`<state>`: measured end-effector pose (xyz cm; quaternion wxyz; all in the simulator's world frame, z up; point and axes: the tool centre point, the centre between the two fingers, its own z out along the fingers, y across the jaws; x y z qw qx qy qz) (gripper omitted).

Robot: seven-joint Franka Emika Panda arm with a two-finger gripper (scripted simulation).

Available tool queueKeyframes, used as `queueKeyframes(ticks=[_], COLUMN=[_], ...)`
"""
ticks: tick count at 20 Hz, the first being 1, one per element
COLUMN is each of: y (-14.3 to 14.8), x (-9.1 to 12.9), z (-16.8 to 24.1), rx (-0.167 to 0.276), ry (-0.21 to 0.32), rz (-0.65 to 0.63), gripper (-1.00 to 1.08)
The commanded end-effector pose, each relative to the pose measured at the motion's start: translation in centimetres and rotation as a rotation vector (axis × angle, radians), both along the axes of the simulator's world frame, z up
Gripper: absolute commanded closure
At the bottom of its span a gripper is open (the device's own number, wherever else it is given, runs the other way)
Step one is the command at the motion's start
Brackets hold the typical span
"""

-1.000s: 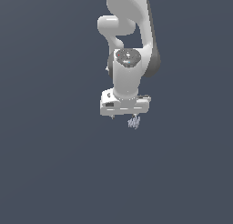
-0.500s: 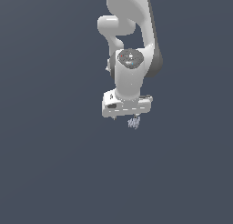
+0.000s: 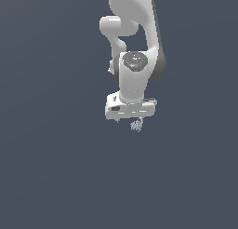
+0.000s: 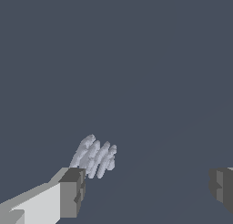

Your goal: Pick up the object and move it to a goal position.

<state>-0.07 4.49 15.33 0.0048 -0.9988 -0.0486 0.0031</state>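
The gripper is standing wide open, its two grey-tipped fingers set far apart with a broad stretch of bare floor showing between them in the wrist view. Nothing is being held. One finger is showing its white body and a blocky grey pad; the other is only peeking in at the edge of that view as a dark grey block.

The object, a small pale lavender-grey cluster of thin curved streaks, is sitting just beside the tip of the white-bodied finger, close to its pad and toward the outer side of the gap rather than in the middle of it. Whether it is touching the pad is too fine to tell.

In the exterior view the gripper is hanging below the white bar of the hand, and the object is showing as a tiny pale tuft right under that bar, toward the exterior view's right end of it.

The white arm is reaching down from the top of the exterior view, its wrist pointing downward over the plain dark grey floor.
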Motion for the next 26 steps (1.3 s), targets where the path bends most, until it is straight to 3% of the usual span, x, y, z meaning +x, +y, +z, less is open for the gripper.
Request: queueKeyframes(ticks=[1, 17, 26], y=[0.4, 4.0, 5.0], x=[-0.2, -3.2, -4.2], z=[-0.4, -4.9, -6.1], rx=[0.000, -0.008, -0.010], ry=[0.000, -0.003, -0.005], rz=[-0.020, -0.265, -0.337], gripper=[-0.92, -0.92, -0.92])
